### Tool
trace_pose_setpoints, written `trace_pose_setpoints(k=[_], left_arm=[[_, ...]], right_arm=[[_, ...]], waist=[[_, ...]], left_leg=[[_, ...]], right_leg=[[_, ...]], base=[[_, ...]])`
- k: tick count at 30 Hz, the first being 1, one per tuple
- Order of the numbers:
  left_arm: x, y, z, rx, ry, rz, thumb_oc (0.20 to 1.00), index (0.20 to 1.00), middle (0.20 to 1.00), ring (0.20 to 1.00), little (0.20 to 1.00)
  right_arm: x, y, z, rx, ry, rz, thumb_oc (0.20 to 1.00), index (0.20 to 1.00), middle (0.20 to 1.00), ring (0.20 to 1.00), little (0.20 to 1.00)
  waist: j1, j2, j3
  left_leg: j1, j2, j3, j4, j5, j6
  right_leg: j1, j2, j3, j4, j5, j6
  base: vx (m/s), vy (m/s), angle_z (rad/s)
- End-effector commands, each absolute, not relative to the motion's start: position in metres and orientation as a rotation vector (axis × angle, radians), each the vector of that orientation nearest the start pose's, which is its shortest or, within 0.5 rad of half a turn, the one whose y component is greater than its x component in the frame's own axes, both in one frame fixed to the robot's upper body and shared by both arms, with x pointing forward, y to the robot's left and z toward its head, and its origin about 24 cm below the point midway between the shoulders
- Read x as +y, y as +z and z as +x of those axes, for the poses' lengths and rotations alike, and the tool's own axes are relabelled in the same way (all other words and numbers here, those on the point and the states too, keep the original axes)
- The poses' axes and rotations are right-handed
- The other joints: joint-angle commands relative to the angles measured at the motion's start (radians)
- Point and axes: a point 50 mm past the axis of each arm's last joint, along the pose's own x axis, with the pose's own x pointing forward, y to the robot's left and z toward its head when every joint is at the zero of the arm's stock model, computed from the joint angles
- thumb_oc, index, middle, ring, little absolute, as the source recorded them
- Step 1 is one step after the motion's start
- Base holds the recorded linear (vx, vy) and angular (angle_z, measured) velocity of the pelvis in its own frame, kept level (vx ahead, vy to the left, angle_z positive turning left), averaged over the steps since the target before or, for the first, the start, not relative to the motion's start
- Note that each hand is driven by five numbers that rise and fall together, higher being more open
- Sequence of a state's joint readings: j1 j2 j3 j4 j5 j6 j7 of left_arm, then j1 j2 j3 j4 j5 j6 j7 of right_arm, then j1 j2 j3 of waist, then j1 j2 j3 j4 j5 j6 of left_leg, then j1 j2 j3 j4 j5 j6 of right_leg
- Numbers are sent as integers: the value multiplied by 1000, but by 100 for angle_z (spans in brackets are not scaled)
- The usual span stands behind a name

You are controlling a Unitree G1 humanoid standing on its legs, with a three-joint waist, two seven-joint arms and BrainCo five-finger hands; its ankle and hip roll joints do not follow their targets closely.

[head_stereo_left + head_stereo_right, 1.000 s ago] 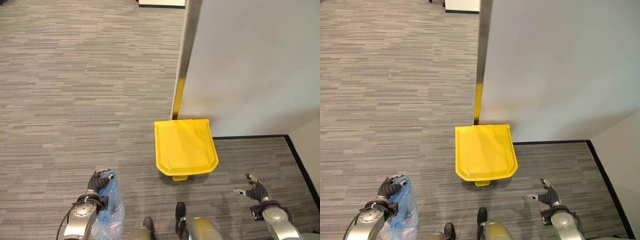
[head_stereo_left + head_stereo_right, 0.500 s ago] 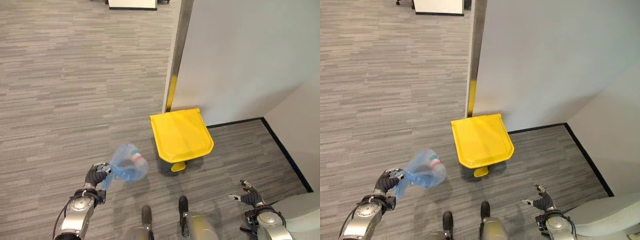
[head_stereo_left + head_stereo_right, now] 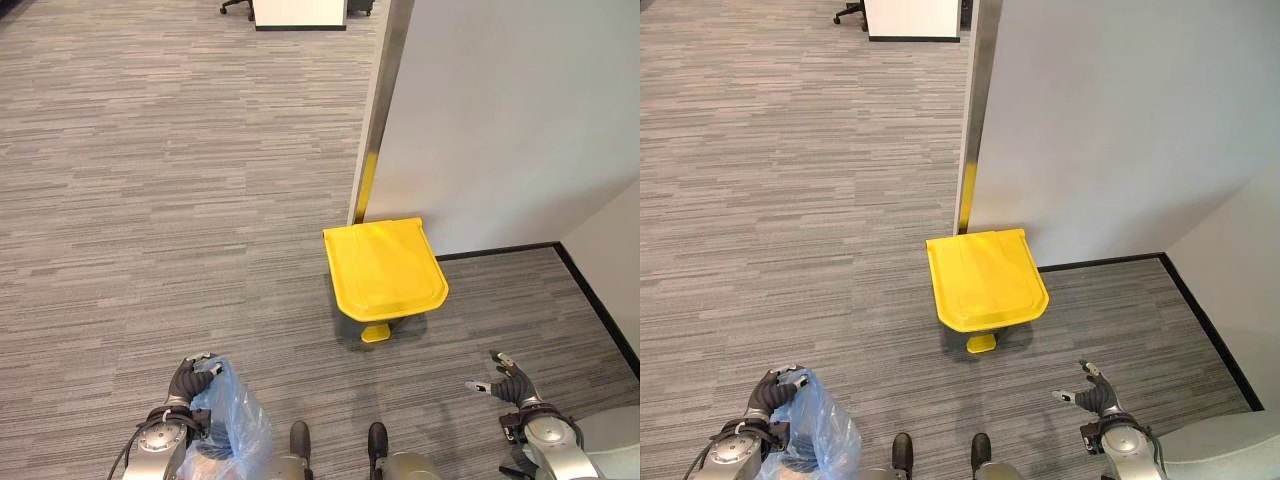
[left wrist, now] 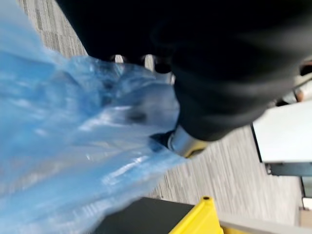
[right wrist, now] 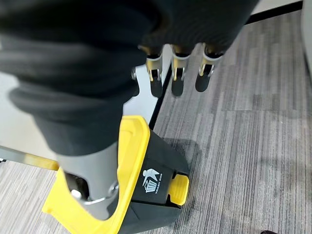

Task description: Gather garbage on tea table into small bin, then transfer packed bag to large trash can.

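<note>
A big grey striped carpet floor [image 3: 170, 200] covers the room. A tall pale grey wall panel [image 3: 500, 110] stands on it, with a shiny metal edge strip [image 3: 378, 100] that has a yellow patch low down. A white cabinet [image 3: 300, 12] sits far away at the back.

The large trash can with a flat yellow lid and a black body [image 3: 385, 268] stands on the floor, right up against the bottom of the wall panel. Its lid is shut. A small yellow foot pedal [image 3: 376, 332] sticks out at the front of it.

The clear blue plastic garbage bag [image 3: 232, 430] is low down near the robot's left side, well apart from the trash can. The left hand [image 3: 192, 378] has its fingers curled tight round the bunched top of the bag, and the full part hangs beside the wrist.

The right hand [image 3: 505, 378] is held out over the floor on the other side, near the trash can but not touching it. Its fingers are spread and straight, and it holds nothing.
</note>
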State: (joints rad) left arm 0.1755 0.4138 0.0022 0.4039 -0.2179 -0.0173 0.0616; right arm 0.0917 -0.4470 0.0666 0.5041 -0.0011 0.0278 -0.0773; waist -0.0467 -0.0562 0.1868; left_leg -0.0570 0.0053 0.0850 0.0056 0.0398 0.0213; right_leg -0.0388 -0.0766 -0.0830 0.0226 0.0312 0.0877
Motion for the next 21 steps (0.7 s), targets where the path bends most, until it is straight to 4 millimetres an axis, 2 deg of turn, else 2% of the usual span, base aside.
trace_pose_setpoints(k=[1, 7, 8, 9, 10, 12, 14, 16, 18, 19, 20, 21], left_arm=[[286, -24, 201, 370, 236, 237, 200, 200, 200, 200, 200], [289, -22, 201, 371, 239, 253, 200, 200, 200, 200, 200], [294, -21, 200, 373, 258, 259, 200, 200, 200, 200, 200], [294, -21, 200, 372, 258, 259, 200, 200, 200, 200, 200], [297, -21, 198, 375, 276, 257, 200, 200, 200, 200, 200], [299, -22, 195, 383, 285, 255, 200, 200, 200, 200, 200], [300, -24, 195, 386, 291, 251, 200, 200, 200, 200, 200], [298, -22, 198, 369, 284, 247, 200, 200, 200, 200, 200], [297, -22, 198, 373, 279, 254, 200, 200, 200, 200, 200], [297, -22, 198, 371, 281, 250, 200, 200, 200, 200, 200], [292, -22, 202, 363, 267, 240, 200, 200, 200, 200, 200], [292, -22, 202, 363, 267, 240, 200, 200, 200, 200, 200]], right_arm=[[-278, -46, 207, 524, -129, -513, 1000, 1000, 1000, 1000, 1000], [-271, -46, 211, 520, -107, -508, 1000, 1000, 1000, 1000, 1000], [-268, -47, 213, 515, -91, -511, 1000, 1000, 1000, 1000, 1000], [-268, -47, 213, 515, -91, -511, 1000, 1000, 1000, 1000, 1000], [-266, -46, 215, 511, -82, -514, 1000, 1000, 1000, 1000, 1000], [-262, -46, 218, 509, -62, -519, 1000, 1000, 1000, 1000, 1000], [-263, -46, 218, 509, -66, -523, 1000, 1000, 1000, 1000, 1000], [-267, -45, 214, 507, -80, -519, 1000, 1000, 1000, 1000, 1000], [-267, -48, 210, 521, -83, -518, 1000, 1000, 1000, 1000, 1000], [-270, -49, 208, 530, -90, -517, 1000, 1000, 1000, 1000, 1000], [-271, -49, 209, 524, -103, -507, 1000, 1000, 1000, 1000, 1000], [-271, -49, 209, 524, -104, -507, 1000, 1000, 1000, 1000, 1000]], waist=[[11, -32, -5], [13, -20, 4], [19, -12, 4], [20, -13, 4], [28, -8, 6], [31, -3, 3], [23, 3, 2], [8, -3, 9], [5, -10, 2], [7, -14, -7], [5, -29, -6], [4, -28, -7]], left_leg=[[27, -10, -23, 101, -171, -44], [18, -28, -22, 109, -185, -24], [26, -24, -5, 100, -190, -20], [26, -24, -5, 100, -190, -20], [36, -19, 15, 90, -193, -22], [68, -7, 46, 59, -191, -30], [87, 2, 46, 50, -187, -38], [105, 6, 28, 68, -199, -52], [115, 16, 25, 71, -205, -65], [117, 30, 21, 83, -197, -80], [70, 55, 19, 175, -161, -104], [64, 56, 16, 182, -163, -104]], right_leg=[[-19, 26, -7, 10, -60, 13], [-69, 21, 5, 98, -70, 33], [-91, 15, -22, 136, -69, 42], [-93, 14, -22, 138, -71, 42], [-109, -6, -69, 160, -62, 53], [-126, -41, -142, 144, -38, 56], [-142, -49, -156, 112, -22, 58], [-145, -53, -125, 74, -14, 57], [-132, -50, -123, 58, -16, 48], [-117, -42, -124, 50, -12, 43], [-97, -31, -125, 35, -10, 28], [-98, -30, -127, 34, -9, 27]], base=[[101, 121, -11], [75, 93, -9], [66, 68, -25], [69, 58, -35], [55, 7, -35], [142, -39, -44], [179, -86, -53], [197, -157, -2], [140, -156, 36], [144, -295, 40], [86, -230, 30], [36, -217, 49]])
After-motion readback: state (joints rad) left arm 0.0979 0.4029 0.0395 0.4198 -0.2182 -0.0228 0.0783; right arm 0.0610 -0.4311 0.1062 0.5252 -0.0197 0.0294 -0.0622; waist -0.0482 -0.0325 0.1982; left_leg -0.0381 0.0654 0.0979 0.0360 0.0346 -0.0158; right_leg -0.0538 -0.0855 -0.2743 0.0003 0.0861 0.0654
